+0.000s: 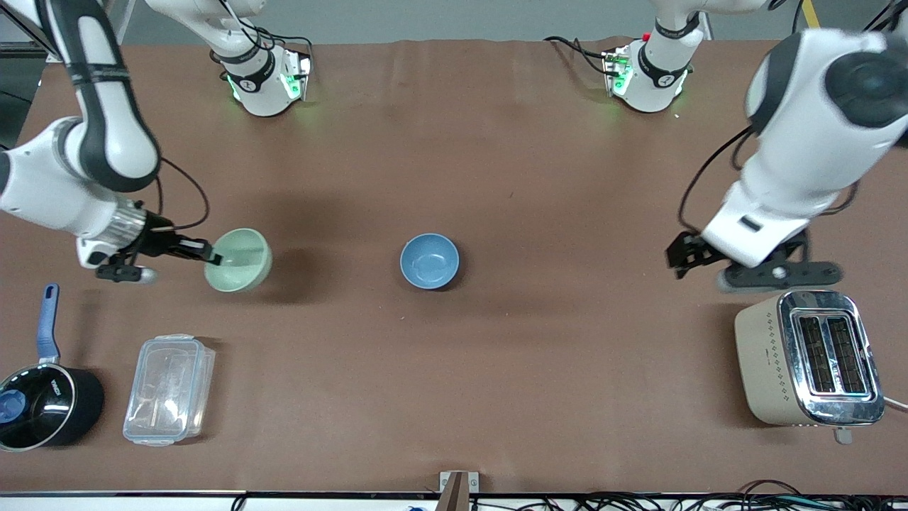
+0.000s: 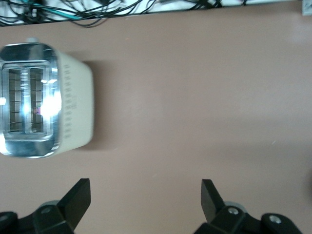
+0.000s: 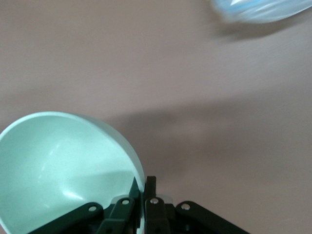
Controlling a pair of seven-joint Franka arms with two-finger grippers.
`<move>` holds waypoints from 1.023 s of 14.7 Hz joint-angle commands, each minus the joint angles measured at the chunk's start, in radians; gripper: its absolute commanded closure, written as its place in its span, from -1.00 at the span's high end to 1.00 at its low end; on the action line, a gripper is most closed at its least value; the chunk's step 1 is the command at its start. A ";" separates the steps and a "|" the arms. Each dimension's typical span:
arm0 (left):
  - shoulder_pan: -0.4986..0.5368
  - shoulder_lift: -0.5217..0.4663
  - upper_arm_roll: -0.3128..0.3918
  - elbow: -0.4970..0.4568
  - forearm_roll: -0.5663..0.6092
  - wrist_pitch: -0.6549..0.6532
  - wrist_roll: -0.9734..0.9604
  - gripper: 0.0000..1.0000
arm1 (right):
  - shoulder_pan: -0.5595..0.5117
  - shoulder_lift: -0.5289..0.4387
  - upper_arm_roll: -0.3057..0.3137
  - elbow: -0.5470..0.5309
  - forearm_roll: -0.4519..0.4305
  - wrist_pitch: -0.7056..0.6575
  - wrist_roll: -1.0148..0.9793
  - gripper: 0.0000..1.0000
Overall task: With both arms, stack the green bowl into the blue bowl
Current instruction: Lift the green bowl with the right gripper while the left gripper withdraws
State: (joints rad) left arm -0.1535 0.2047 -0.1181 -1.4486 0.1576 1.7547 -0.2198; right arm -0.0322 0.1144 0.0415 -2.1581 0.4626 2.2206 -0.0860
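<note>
While the right pincer (image 1: pixel 210 253) grips the green bowl (image 1: pixel 239 260) by its rim, lifted and tilted | blue bowl (image 1: pixel 429 261) sits mid-counter | left pincer (image 1: pixel 687 257) open, moving near the toaster (image 1: pixel 809 358).

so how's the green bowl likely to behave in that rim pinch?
The green bowl looks rigid and light: the right gripper carries it by one rim edge alone, tilted above the table. The smooth matte wall gripped at a single spot may let it swing or slip. The left gripper moves, open, high up near the toaster, so nothing steadies the free rim.
</note>
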 commanded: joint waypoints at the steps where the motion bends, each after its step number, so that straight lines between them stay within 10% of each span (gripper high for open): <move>1: 0.054 -0.094 -0.012 -0.042 -0.071 -0.067 0.117 1.00 | 0.009 -0.033 0.118 -0.028 0.001 0.016 0.185 -0.99; 10: 0.127 -0.291 -0.011 -0.202 -0.145 -0.127 0.241 1.00 | 0.054 0.070 0.391 0.003 -0.174 0.232 0.711 -0.99; 15: 0.127 -0.295 -0.011 -0.200 -0.147 -0.150 0.237 1.00 | 0.132 0.185 0.417 0.041 -0.255 0.322 0.874 -0.97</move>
State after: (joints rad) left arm -0.0335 -0.0717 -0.1246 -1.6389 0.0252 1.6282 0.0126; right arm 0.0782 0.2416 0.4458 -2.1511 0.2528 2.5017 0.7086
